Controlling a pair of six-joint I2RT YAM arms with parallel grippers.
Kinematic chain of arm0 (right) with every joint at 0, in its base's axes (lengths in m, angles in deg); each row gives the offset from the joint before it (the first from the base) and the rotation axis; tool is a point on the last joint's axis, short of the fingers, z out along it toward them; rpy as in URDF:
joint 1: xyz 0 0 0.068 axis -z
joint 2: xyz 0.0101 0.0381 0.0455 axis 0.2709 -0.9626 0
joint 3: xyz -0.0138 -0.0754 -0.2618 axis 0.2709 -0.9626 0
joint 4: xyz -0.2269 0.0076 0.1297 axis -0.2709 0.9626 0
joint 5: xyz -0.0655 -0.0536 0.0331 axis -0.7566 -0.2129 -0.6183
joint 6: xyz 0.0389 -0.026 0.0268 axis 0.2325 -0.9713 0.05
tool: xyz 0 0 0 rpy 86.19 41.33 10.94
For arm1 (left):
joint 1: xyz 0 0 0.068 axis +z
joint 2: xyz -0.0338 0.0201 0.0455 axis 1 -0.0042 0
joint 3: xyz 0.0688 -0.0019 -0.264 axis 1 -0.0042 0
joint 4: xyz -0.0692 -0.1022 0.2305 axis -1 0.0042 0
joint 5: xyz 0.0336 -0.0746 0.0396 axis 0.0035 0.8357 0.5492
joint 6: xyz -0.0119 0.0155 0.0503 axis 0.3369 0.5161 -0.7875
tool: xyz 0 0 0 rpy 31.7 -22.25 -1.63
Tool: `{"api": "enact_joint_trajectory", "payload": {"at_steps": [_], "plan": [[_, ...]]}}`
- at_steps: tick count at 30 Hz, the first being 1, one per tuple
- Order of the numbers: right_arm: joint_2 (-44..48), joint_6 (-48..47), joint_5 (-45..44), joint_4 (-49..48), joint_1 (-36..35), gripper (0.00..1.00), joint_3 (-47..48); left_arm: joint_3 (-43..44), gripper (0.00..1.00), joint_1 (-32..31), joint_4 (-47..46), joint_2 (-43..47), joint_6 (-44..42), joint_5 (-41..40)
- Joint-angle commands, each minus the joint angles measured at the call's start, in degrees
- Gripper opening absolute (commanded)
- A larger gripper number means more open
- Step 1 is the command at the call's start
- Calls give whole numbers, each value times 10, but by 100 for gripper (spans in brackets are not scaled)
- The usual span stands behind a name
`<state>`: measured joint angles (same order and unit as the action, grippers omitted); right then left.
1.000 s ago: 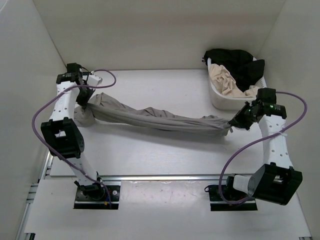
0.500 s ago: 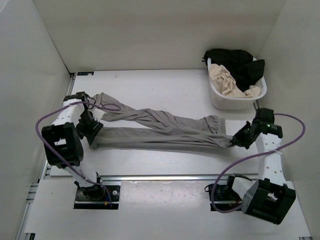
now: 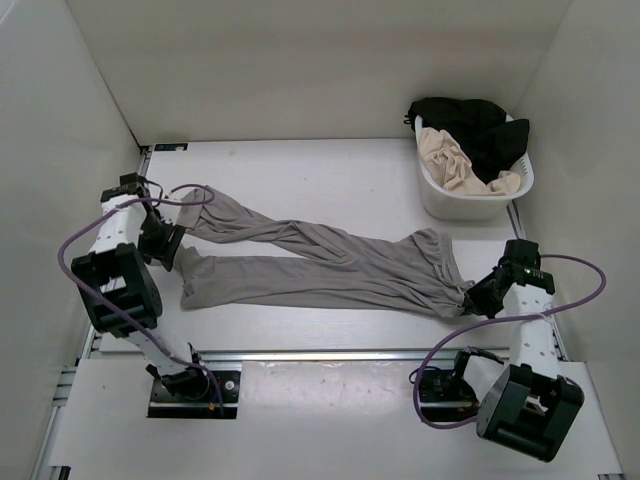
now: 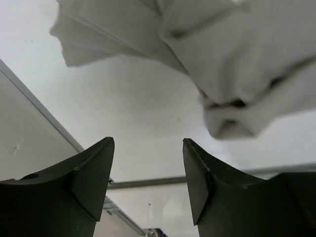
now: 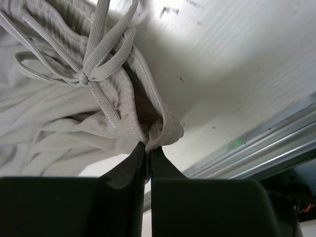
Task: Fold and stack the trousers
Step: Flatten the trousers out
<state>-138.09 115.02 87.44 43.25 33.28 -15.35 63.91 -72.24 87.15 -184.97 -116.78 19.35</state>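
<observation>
The plain mid-grey, soft, thin trousers (image 3: 320,265) lie stretched along the white desk (image 3: 330,170), legs to the left. The right jaws are pinched tight on the waistband hem beside the drawstring knot (image 5: 85,78), probably to anchor that end. The left jaws gape empty beside the leg cuffs (image 3: 192,290), leaving the cloth flat for folding.

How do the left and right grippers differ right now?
The left gripper's fingers stand apart with nothing between them, while the right gripper's fingers are shut on the waistband of the trousers. The left gripper sits by the leg ends, and the right gripper is at the opposite end, at the waistband. Both hang low near the table.
</observation>
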Motion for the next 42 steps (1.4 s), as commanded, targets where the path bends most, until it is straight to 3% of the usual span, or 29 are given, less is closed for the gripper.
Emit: {"api": "enact_joint_trajectory", "payload": {"at_steps": [1, 6, 10, 12, 13, 14, 21, 24, 28, 34, 42], "plan": [[-2, -19, -35, -41, 3, 0, 7, 30, 69, 33, -101, -54, 49, -18], [-31, -41, -30, -41, 3, 0, 25, 31, 80, 33, -144, -110, 49, -14], [-46, -46, -35, -41, 3, 0, 38, 39, 82, 33, -180, -160, 69, -3], [-51, -46, -35, -41, 3, 0, 44, 39, 61, 33, -185, -177, 69, 25], [-51, -46, -41, -41, 3, 0, 44, 39, 45, 39, -185, -182, 69, 31], [-51, -46, -41, -41, 3, 0, 51, 39, 14, 39, -185, -182, 69, 31], [-73, -57, -42, -36, 9, 0, 138, 81, 14, 109, -135, -115, -13, -22], [-80, -68, -48, -21, 9, 0, 201, 132, 14, 145, -92, -115, -69, -62], [-112, -74, -49, -10, 9, 0, 273, 137, 14, 163, -87, -120, -96, -96], [-104, -63, -36, -10, 14, 0, 193, 148, 14, 163, -44, -142, -85, -96], [-72, -52, -55, -16, 39, 0, 69, 75, 15, 163, -24, -110, -91, -123]]}}
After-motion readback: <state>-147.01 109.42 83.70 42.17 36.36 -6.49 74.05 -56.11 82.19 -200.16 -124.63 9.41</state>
